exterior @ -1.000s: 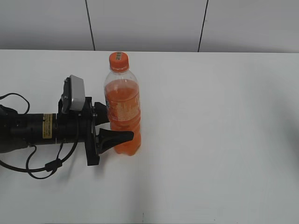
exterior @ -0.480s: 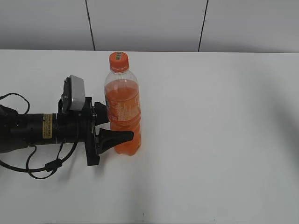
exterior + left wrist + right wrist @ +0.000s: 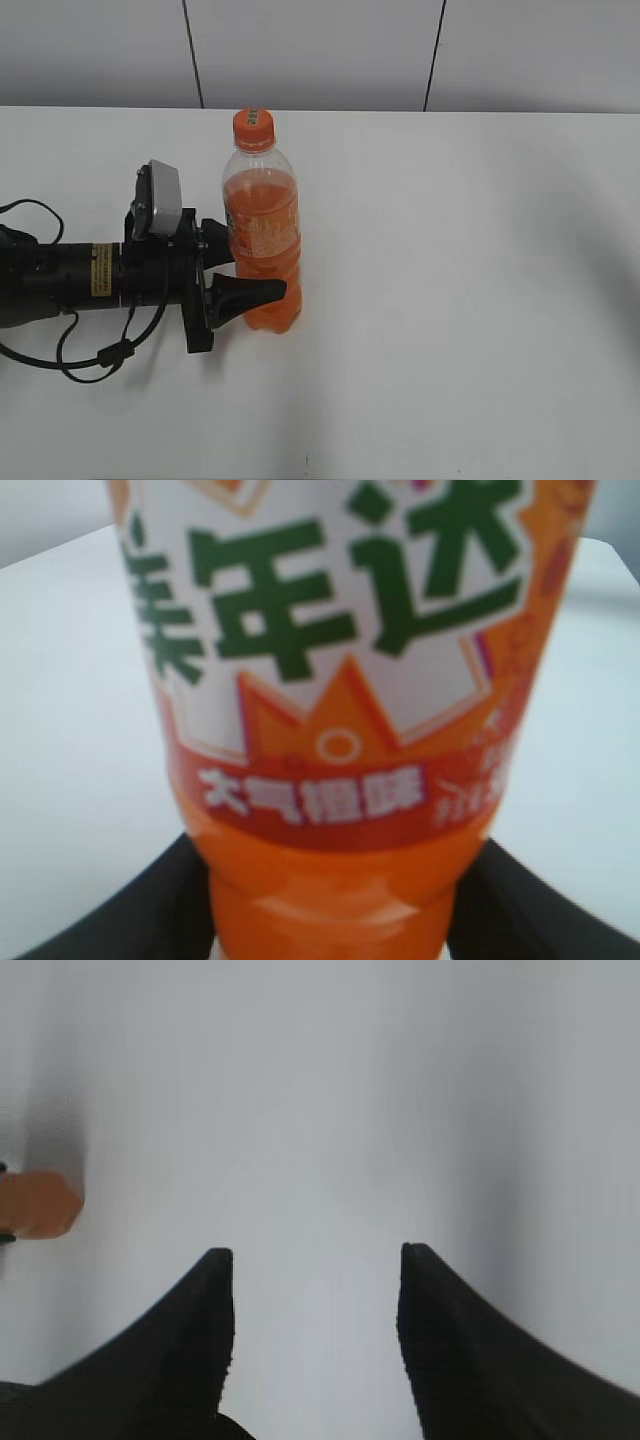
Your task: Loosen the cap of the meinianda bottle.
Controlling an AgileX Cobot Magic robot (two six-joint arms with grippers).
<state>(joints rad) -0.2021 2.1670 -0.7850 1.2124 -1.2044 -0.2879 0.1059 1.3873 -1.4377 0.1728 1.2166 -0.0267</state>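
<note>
The meinianda bottle (image 3: 262, 240) stands upright on the white table, full of orange drink, with its orange cap (image 3: 253, 127) on top. My left gripper (image 3: 255, 270) reaches in from the left and is shut on the bottle's lower body. One black finger (image 3: 250, 293) lies across the front. In the left wrist view the label (image 3: 340, 680) fills the frame and both fingers (image 3: 150, 910) press the bottle's sides. My right gripper (image 3: 315, 1260) is open over bare table with nothing between its fingers. A blurred orange shape (image 3: 38, 1205) sits at that view's left edge.
The white table (image 3: 470, 300) stretches to the right of the bottle and toward the front edge. A grey panelled wall (image 3: 320, 50) runs behind it. The left arm's black cable (image 3: 90, 355) loops on the table at the left.
</note>
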